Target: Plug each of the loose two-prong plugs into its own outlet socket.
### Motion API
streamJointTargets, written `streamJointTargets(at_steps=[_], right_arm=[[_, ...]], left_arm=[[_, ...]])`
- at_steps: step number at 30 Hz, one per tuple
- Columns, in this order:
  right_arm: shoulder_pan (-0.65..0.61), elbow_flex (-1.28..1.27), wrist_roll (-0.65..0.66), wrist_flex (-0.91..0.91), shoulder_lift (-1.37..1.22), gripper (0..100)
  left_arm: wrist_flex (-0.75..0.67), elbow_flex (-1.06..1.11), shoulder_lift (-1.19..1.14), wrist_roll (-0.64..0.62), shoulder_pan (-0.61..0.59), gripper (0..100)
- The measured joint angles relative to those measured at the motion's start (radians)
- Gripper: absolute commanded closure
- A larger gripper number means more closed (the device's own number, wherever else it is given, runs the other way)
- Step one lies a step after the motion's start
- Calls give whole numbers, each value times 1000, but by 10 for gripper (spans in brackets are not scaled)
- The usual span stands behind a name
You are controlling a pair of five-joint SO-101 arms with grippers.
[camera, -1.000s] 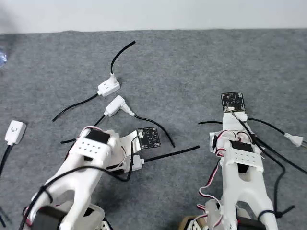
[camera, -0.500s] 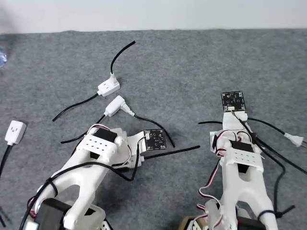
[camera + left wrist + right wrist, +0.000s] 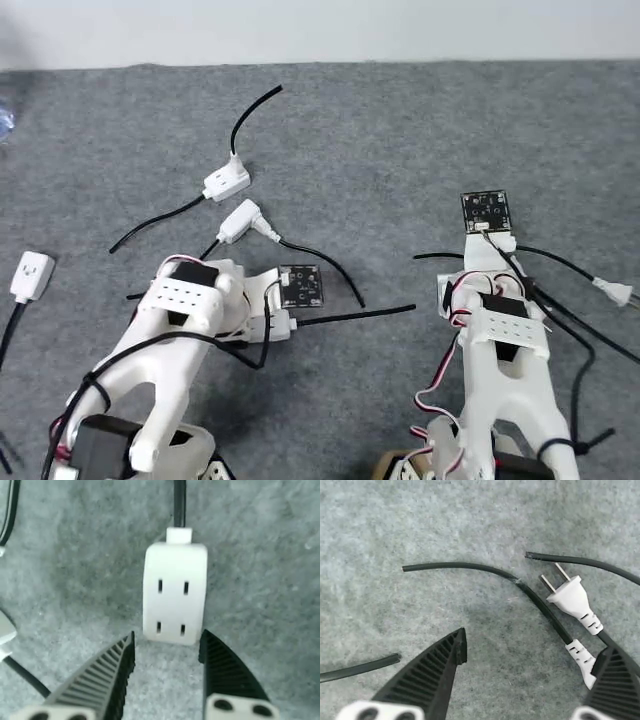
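Two grippers, the left half open, the right spread wide. The left gripper [image 3: 168, 637] flanks the outlet socket [image 3: 175, 592] at its near end; the two-prong plug [image 3: 568, 596] lies well apart from that socket, ahead of the right gripper [image 3: 537, 641].

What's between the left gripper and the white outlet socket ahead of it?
Nothing visible. The white rectangular plastic outlet socket lies flat on the grey carpet, slots up, directly ahead of the left gripper. Its jaws stand open, one at each side of the socket's near end.
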State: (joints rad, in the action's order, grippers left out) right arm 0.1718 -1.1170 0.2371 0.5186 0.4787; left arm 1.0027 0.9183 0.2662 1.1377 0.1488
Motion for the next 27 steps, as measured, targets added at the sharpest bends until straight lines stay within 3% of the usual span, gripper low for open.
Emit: streamJointTargets(at_steps=[9,15,21,24,27], right_arm=[[0,0,0,0,0,612],[0,0,2,15,0,612],[18,206,86,370,55,612],[74,356,204,578,57,612],[149,443,321,649,5,612]], left_arm=[[43,-126,-2,-54,-11,803],[350,-376,-3,-201,-11,805],[585,-506,17,-296,-11,805],[588,-448,84,-307,-12,805],[571,-327,186,-327,-14,805]])
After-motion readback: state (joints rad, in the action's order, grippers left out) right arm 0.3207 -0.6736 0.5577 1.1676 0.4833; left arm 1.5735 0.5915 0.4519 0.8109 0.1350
